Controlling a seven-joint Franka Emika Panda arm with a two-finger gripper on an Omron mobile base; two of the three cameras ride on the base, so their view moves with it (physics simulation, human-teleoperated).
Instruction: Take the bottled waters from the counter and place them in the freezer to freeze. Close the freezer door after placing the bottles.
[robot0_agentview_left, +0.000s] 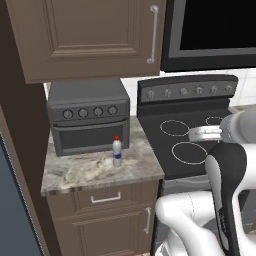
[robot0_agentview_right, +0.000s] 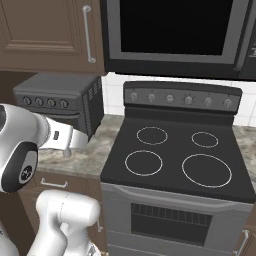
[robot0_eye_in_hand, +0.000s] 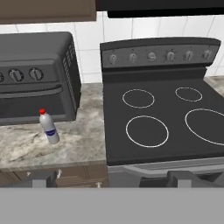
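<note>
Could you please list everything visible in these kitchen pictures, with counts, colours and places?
Bottled water: one, whitish with red cap and blue band, upright on the counter in front of the toaster oven.
Counter: two stretches, speckled beige-grey, left and right of the stove.
Toaster oven: one, dark grey, at the back of the counter.
Stove: one, black top with four ring burners, knob panel behind.
Microwave: one, black, above the stove.
Upper cupboard: one, brown wood, grey bar handle.
Drawers: brown, under the counter.
Arm: one, white with dark joints, in front of the stove.
Gripper: jaws apart, holding nothing.
</note>
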